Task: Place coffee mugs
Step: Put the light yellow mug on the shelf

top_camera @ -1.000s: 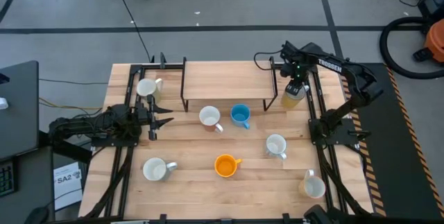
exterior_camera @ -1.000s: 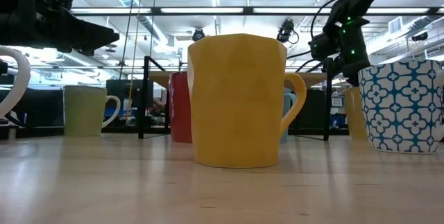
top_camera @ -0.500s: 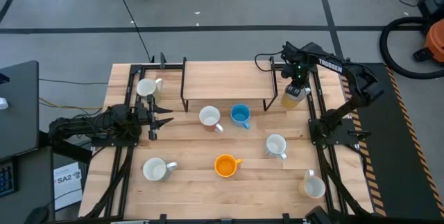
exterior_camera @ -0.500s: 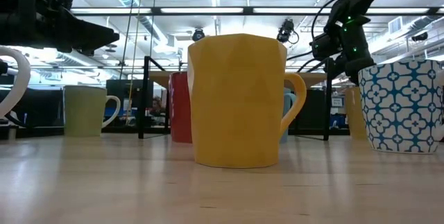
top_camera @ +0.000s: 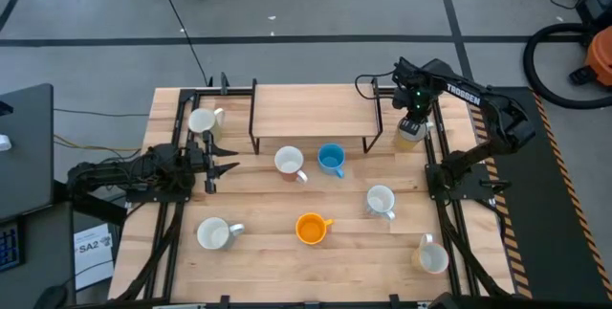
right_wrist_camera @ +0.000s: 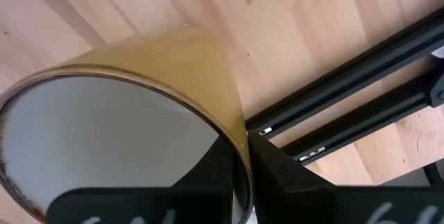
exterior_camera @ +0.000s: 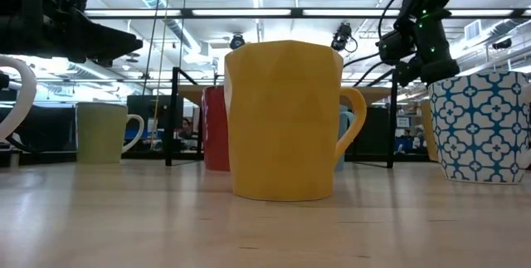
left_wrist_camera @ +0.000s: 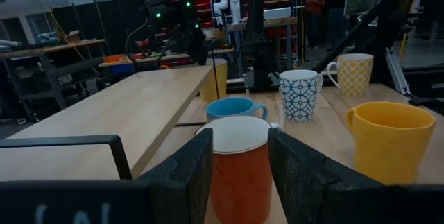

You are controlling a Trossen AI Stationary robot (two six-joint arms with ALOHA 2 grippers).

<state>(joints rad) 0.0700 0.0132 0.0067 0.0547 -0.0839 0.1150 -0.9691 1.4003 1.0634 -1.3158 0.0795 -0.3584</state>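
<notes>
Mugs sit scattered across the table (top_camera: 287, 252). From above we see only the right gripper (top_camera: 411, 121) over a tan mug (top_camera: 409, 134) beside the shelf's (top_camera: 311, 108) right end; its wrist view shows a finger (right_wrist_camera: 274, 175) clamped on the rim. The left gripper (top_camera: 222, 157) waits, fingers apart, at the table's left side.

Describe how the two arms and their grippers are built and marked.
Both arms are dark, near-black jointed links. The right arm carries white TROSSEN lettering on its forearm, a black cable looping beside its wrist and small green lights by the right gripper. The left arm ends in the left gripper, with slim pointed black fingers.
</notes>
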